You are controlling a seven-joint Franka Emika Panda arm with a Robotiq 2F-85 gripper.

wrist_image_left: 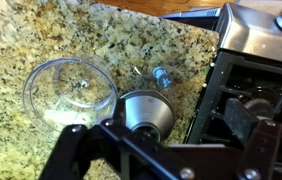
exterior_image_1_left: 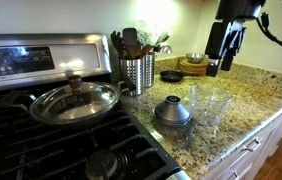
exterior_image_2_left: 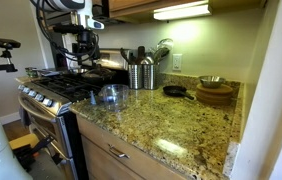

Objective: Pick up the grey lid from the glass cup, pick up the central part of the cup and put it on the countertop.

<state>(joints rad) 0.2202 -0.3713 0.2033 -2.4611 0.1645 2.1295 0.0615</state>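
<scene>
The main risk is to the stem (wrist_image_left: 160, 75), or what looks like it: a small blue-grey piece with a thin wire tail that stands upright on the countertop (wrist_image_left: 41, 40), right of centre in the wrist view, between the cup (wrist_image_left: 69, 88) and the stove (wrist_image_left: 256, 80) and apart from both. Being small and round, it would probably tip over if nudged, and the stove's edge is close on its right, so it could slip into the gap there. A bright speck in the middle of the cup cannot be made out, so whether the stem is in fact out of the cup is a judgement. The lid (exterior_image_1_left: 171, 112) is off the cup and stands rim-down on the countertop just beside it, a grey dome with a small knob. In the wrist view it sits low in the centre, directly under the gripper (exterior_image_1_left: 222, 66), so a straight descent would likely strike the knob and push the lid into the cup or the stem. The cup is clear and squat, so its rim is hard to judge and could be clipped. The gripper hangs high in the upper right of an exterior view, well clear of everything. Its fingers appear spread wide with nothing between them.
</scene>
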